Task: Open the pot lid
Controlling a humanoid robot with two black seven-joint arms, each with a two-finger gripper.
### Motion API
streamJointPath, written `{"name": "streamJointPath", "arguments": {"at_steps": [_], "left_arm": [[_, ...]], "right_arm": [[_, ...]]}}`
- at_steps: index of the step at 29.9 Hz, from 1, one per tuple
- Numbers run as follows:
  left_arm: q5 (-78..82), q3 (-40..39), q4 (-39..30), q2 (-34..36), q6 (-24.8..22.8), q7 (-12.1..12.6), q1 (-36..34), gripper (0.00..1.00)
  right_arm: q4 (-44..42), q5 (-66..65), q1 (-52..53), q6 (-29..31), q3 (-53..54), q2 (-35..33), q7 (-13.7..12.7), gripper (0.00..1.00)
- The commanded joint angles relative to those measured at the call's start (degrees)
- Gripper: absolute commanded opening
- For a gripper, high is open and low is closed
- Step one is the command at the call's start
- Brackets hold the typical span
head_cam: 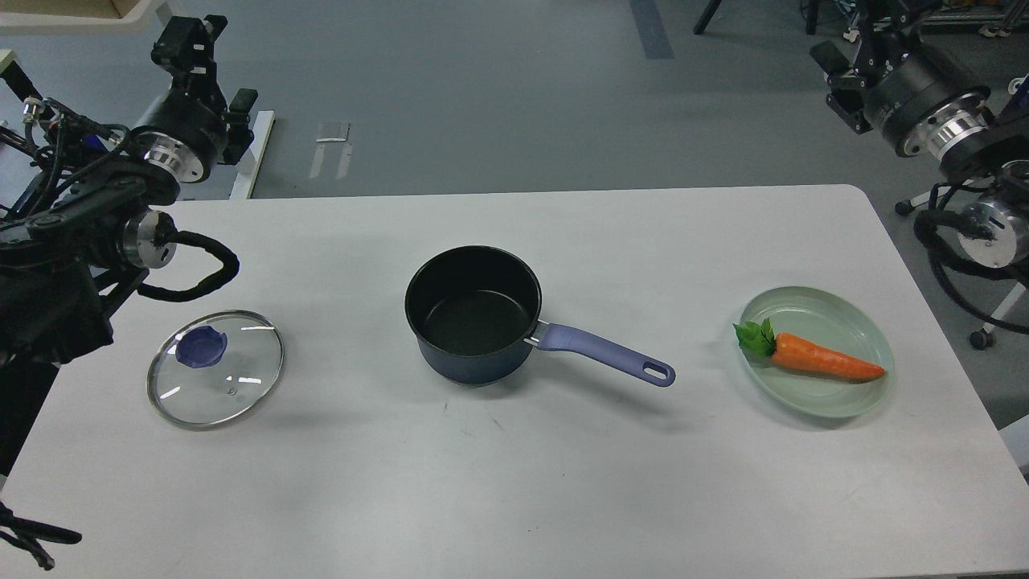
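White table, grey floor behind.
Pot open at centre; lid flat on table to its left. L gripper & R gripper raised, holding nothing; can't tell how far open.

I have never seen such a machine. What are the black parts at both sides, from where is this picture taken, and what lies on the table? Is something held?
The picture comes from the robot's own head, looking down at a white table. The black parts are its two arms. The left tool and the right tool are raised off the table, beyond its far edge; neither holds anything, and whether they are open is unclear. On the table: the glass lid lies flat at the left, the open pot stands in the middle, and a green dish with a carrot is at the right.
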Motion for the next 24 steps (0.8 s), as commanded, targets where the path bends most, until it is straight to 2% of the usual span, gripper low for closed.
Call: {"name": "streamJointPath", "arguments": {"at_steps": [1,4,7,8,13,15,21,24], "left_arm": [[-2.87,-1.29,0.46,-1.2,-1.44,0.0,1.56,0.99],[-3.14,-4.01,0.37,-2.17,-3.02,0.0,3.23,0.99],[-3.05,-6.12,-0.24,-2.35,-4.43,0.0,4.64,0.99],[-3.05,-6.65,-0.77,-2.26,-4.96,0.0,5.08,1.0],[-3.22,-7.54,-2.27,-1.55,-5.58,0.0,5.44,1.0],[-3.66,-7.45,-2.09,-1.55,-5.14,0.0,5.61,1.0],[-4.02,-7.8,-1.74,-1.64,-5.66,0.0,7.72,1.0],[-4.72,-9.55,-1.74,-1.73,-5.75,0.0,8.51,1.0]], "right_arm": [[-3.98,11.53,-1.3,0.53,0.05,1.59,0.1,0.99],[-8.02,16.55,-2.79,1.75,1.1,4.31,1.58,0.99],[-12.06,18.32,-6.04,5.26,5.3,7.12,4.39,0.99],[-13.73,18.58,-7.35,6.67,7.84,8.87,4.58,0.99],[-19.98,18.67,-12.72,11.86,19.11,17.14,4.05,0.99],[-21.56,18.67,-12.9,14.67,20.78,19.34,3.44,0.99],[-23.59,20.78,-12.99,15.91,21.23,22.07,3.17,0.99],[-23.85,21.22,-13.78,19.59,21.32,22.16,0.55,0.99]]}}
